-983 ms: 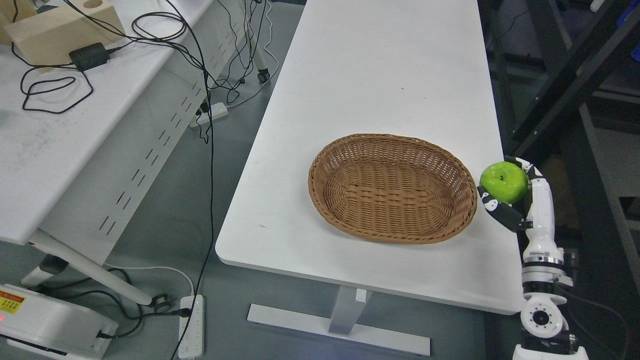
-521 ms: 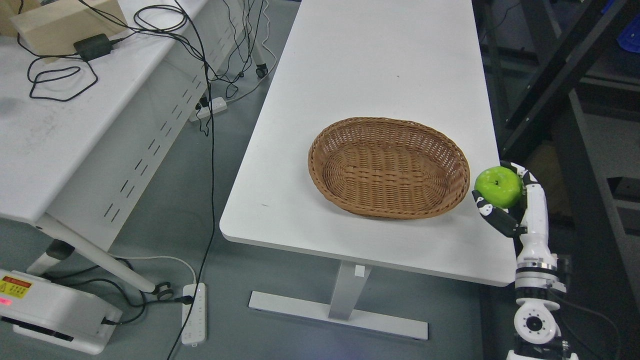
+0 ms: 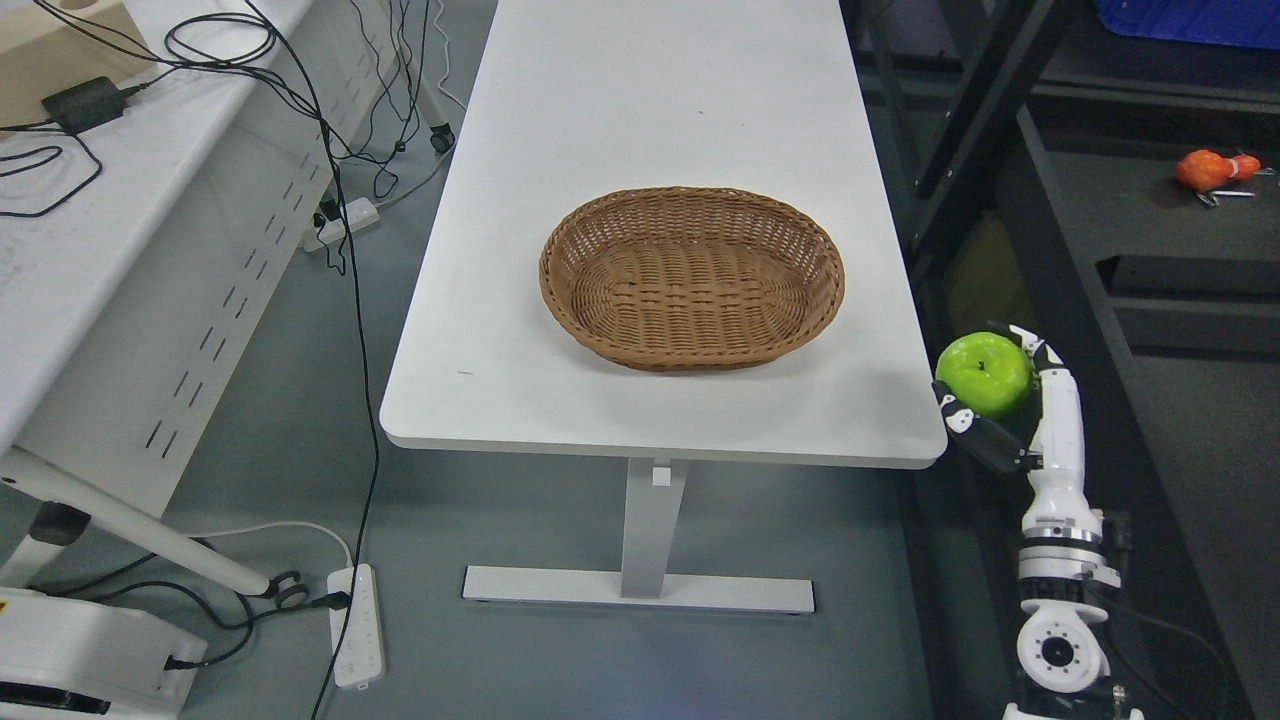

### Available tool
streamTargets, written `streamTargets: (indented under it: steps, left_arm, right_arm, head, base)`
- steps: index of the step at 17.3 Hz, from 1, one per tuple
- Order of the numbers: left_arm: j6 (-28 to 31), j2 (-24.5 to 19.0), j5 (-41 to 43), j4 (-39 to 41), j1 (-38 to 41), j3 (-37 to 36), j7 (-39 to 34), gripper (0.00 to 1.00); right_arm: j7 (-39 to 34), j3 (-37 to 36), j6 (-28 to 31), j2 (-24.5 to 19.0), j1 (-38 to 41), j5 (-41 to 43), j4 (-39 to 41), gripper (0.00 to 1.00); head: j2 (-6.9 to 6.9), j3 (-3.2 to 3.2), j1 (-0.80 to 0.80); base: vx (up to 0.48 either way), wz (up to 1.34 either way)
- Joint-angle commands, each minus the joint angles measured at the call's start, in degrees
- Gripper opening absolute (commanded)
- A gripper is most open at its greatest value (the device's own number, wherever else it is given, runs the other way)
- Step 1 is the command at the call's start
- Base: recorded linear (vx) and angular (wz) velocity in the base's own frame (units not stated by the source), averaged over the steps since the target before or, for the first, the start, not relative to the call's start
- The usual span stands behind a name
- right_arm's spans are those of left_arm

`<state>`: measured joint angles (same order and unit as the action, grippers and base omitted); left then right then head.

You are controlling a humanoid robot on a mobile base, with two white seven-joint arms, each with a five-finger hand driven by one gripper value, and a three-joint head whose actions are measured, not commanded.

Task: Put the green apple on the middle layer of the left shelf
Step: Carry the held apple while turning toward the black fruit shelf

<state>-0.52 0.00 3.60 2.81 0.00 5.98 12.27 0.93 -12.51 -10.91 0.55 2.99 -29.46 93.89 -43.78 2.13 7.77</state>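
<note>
Green apple [image 3: 984, 374] held in right hand [image 3: 1005, 410], fingers curled around it.
Stem dimple facing up; round, no clear long axis; just off white table's [image 3: 660, 420] right corner, wicker basket [image 3: 692, 277] nearby.

White tables [image 3: 640, 110], grey floor [image 3: 300, 400].

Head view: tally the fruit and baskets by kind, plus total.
Green apple, held in the right hand: 1
Wicker basket, with nothing in it, on the white table: 1
Total: 2
</note>
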Motion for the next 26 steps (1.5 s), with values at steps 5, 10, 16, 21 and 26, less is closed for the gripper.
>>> streamTargets:
  steps: [5, 10, 16, 21, 26]
  left_arm:
    - [0.0, -1.0, 0.0, 0.0, 0.5, 0.0, 0.0, 1.00]
    - [0.0, -1.0, 0.0, 0.0, 0.5, 0.0, 0.0, 1.00]
    - [0.0, -1.0, 0.0, 0.0, 0.5, 0.0, 0.0, 1.00]
    - [0.0, -1.0, 0.0, 0.0, 0.5, 0.0, 0.0, 1.00]
    - [0.0, -1.0, 0.0, 0.0, 0.5, 0.0, -0.1, 1.00]
  right_arm:
    - [0.1, 0.9, -0.2, 0.4, 0.1, -0.1, 0.3, 0.00]
    - [0.1, 0.9, -0.2, 0.4, 0.2, -0.1, 0.4, 0.00]
    - [0.3, 1.0, -0.5, 0.4, 0.4, -0.1, 0.5, 0.00]
    - [0.2, 1.9, -0.5, 0.4, 1.1, 0.0, 0.6, 0.00]
    - [0.3, 2.5, -0.6, 0.4, 1.1, -0.1, 0.5, 0.00]
  head:
    - [0.00, 0.00, 0.00]
    - [0.00, 0.00, 0.00]
    - [0.00, 0.00, 0.00]
    - [0.00, 0.00, 0.00]
    - [0.00, 0.00, 0.00]
  base:
    - [-0.193, -0.19]
    - [-0.259, -0.01]
    - [-0.266, 0.10]
    - [-0.279, 0.04]
    - [-0.284, -0.16]
